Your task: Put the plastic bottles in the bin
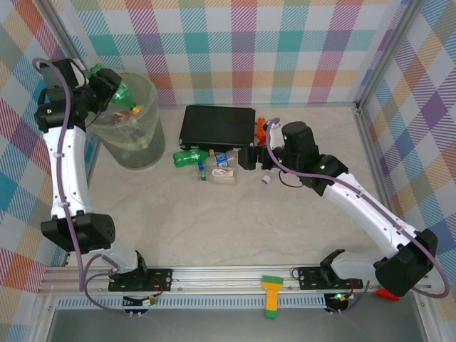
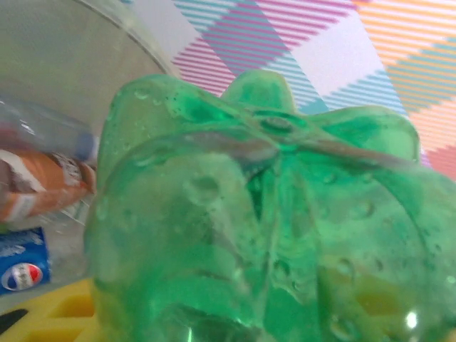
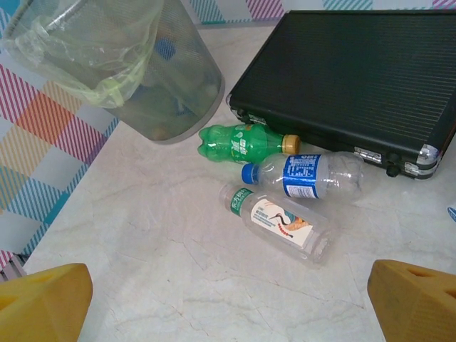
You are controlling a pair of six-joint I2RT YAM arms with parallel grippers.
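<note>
the left gripper [image 1: 108,84] hangs over the bin [image 1: 146,139] at the upper left of the top view. its jaws look clamped on the held green bottle [image 2: 271,214], whose lobed base faces the left wrist camera. the long axis therefore seems to run away from the lens towards the bin's mouth, and the neck end is hidden. below it, inside the bin, lie a brown-label bottle [image 2: 43,185] and a pepsi bottle [image 2: 25,267].

the right gripper [image 1: 251,158] hovers at the right end of the black case [image 1: 217,125], jaws wide apart and holding nothing.

three bottles lie on their sides on the desk, just in front of the case.
- the desk green bottle [image 3: 242,142] lies left to right in the frame, with its tan cap at the right, next to the case.
- the blue-label bottle [image 3: 303,174] lies roughly parallel, blue cap at the left.
- the white-label bottle [image 3: 281,222] lies on a diagonal, neck to the upper left, base to the lower right.

these look empty, so i judge them light, thin-walled and easy to dent, with slick round sides that may roll or squirt out of a pinch. the best hold is probably across the middle of the body, square to the long axis and on the label band. the white-label one stands clearest of its neighbours.
</note>
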